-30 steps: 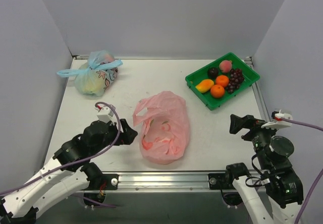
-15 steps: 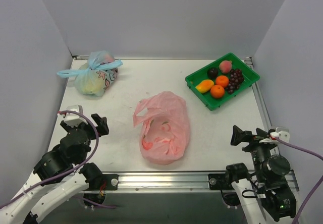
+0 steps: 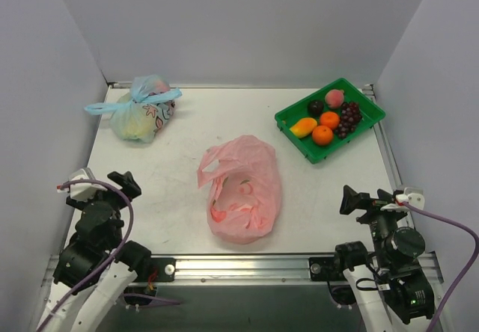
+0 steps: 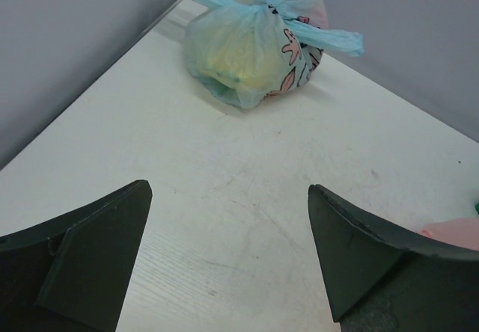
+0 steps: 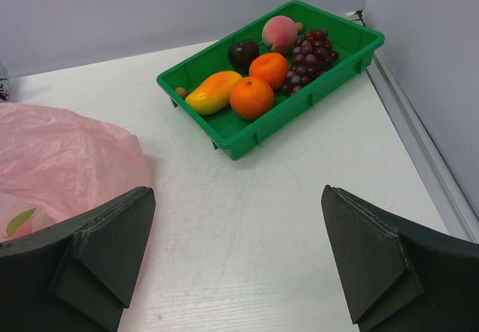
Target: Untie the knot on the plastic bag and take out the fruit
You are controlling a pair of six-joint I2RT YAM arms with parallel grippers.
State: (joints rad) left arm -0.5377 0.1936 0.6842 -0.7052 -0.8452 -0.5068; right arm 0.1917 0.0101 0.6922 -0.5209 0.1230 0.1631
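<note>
Left tool (image 3: 124,184), lower left of the overhead view: jaws spread wide with nothing between them, pointing across the table (image 3: 179,160) toward the upper-left corner. Right tool (image 3: 349,201), lower right: jaws likewise wide apart and empty. Plastic bag (image 3: 241,190), centre of the frame, between the two tools and touched by neither: pink, crinkled, lying slack on the table. Its handle strips (image 3: 212,169) form a loose loop at its upper-left edge. Reddish shapes show through the film, but what they are cannot be told. Green tray (image 3: 358,136), upper right, well apart from the bag: holds the fruit (image 3: 329,119), namely a mango (image 3: 303,127), two oranges (image 3: 322,134), a dark plum (image 3: 316,108), a peach (image 3: 334,97) and a grape bunch (image 3: 349,117). Second bag (image 3: 138,119), upper left: pale, patterned, closed by a light-blue tie (image 3: 168,94).
</note>
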